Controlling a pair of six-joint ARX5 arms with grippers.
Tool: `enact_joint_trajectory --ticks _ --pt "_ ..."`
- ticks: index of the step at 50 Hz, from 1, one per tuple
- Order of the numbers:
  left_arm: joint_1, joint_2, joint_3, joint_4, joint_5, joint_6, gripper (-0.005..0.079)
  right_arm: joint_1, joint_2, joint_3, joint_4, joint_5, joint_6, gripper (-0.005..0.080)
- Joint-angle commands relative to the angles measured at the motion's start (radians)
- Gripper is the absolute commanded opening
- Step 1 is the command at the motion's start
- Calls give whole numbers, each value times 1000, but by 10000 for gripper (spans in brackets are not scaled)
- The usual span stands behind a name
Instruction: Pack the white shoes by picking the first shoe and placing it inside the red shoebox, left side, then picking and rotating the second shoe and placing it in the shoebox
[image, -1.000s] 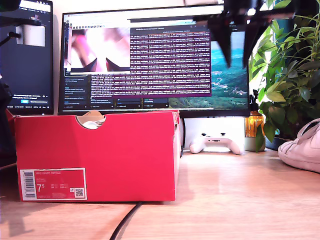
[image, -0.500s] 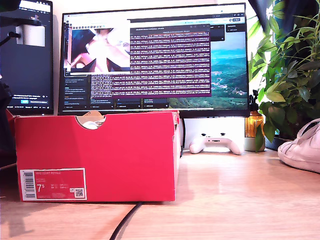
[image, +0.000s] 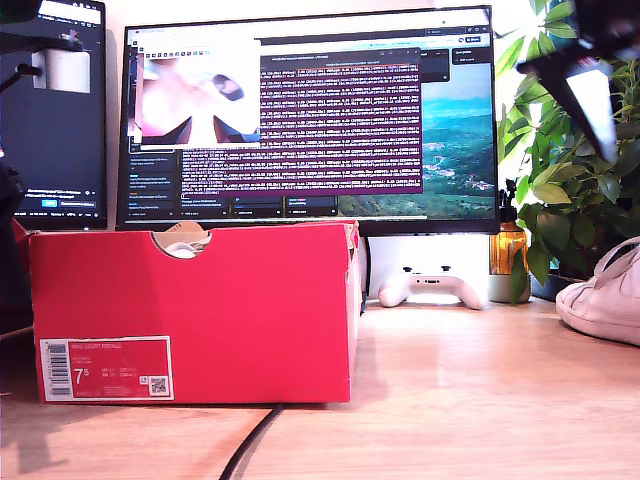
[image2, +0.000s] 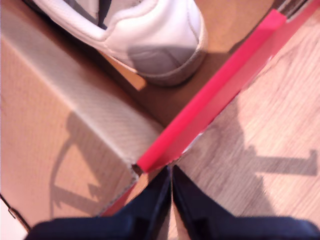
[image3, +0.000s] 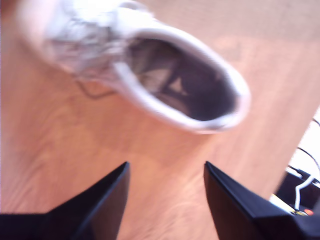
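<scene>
Tabletop (image: 450, 400): light wood.
On it: red shoebox (image: 200, 310), white shoe (image: 605, 295), white game controller (image: 432, 287), black cable (image: 250, 445).

An office desk (image: 470, 390) is showing: monitors (image: 310, 120) running code, a game controller (image: 432, 285) and a plant (image: 575, 160) sitting behind

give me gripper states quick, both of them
My first gripper: shut, holding nothing, over the corner of the red shoebox.
My second gripper: open, empty, above the white shoe on the table.
</scene>
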Motion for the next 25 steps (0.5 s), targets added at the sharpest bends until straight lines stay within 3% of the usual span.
enact_joint_trajectory --ticks 1,11,25 --pt "-3 4 -9 8 2 -7 -17 -15 -18 -26 2 -3 3 447" --pt "-3 4 -9 8 2 -7 -17 -36 -34 -63 2 9 -15 649" --pt "-3 4 -9 8 2 -7 -17 -87 -40 -154 2 -13 19 651"
